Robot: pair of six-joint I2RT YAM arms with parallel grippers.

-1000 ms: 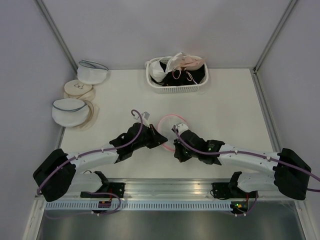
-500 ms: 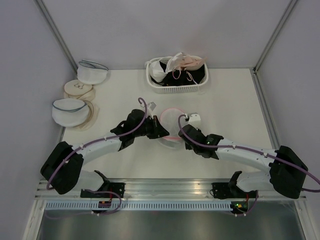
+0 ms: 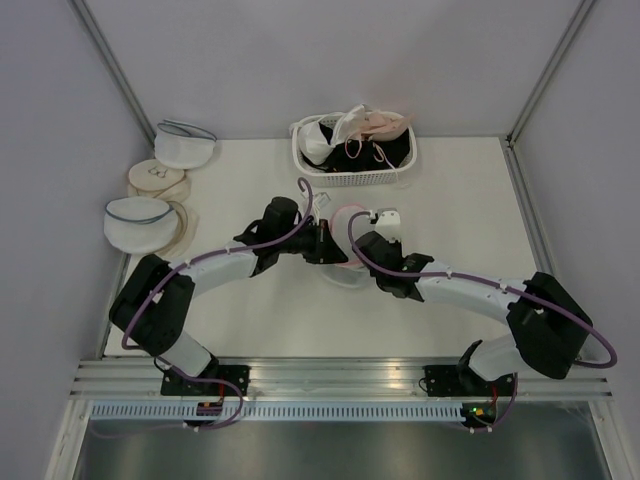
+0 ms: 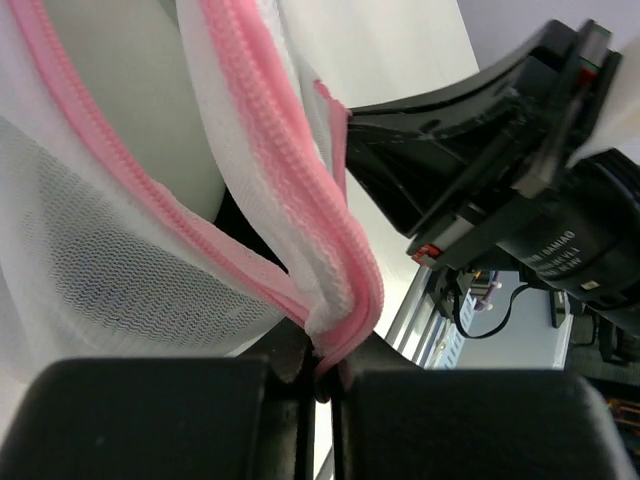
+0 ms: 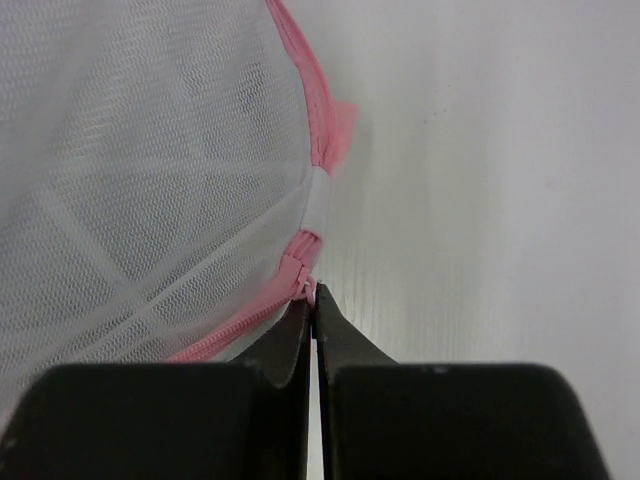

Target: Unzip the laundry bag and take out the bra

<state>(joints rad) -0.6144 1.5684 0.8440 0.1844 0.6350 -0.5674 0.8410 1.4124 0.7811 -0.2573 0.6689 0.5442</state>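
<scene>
Counter (image 3: pixel 450 200) seen from above: the laundry bag (image 3: pixel 345 262) sits near its middle, pinched between both arms, the left claw (image 3: pixel 328 248) on its left side and the right claw (image 3: pixel 362 243) on its right. Much of the bag is covered by the arms. Its pink rim seems to run around it in a rough ring, so the two domed halves face up and down, though this is hard to make out. Behind it, by the far wall, stands a white basket (image 3: pixel 352 179) holding white, pale pink and black garments. Two mesh bags with blue-grey trim (image 3: pixel 185 146) lie along the left edge, well apart from the claws.

Left wrist view: the left claw (image 4: pixel 322 365) is closed tight on a fold of the pink zipper trim (image 4: pixel 290 190). The trim climbs up and to the left from the fingers, and white mesh (image 4: pixel 110 270) bulges on the left. The right arm (image 4: pixel 480 170) is close on the other side.

Right wrist view: the right claw (image 5: pixel 314 300) is narrowed to a closed pinch on the end of the zipper (image 5: pixel 292 272). The bag's mesh dome (image 5: pixel 130 180) fills the left, its rim curves from top to bottom, and a white tab (image 5: pixel 318 200) crosses it. Bare counter (image 5: pixel 480 200) lies on the right.
</scene>
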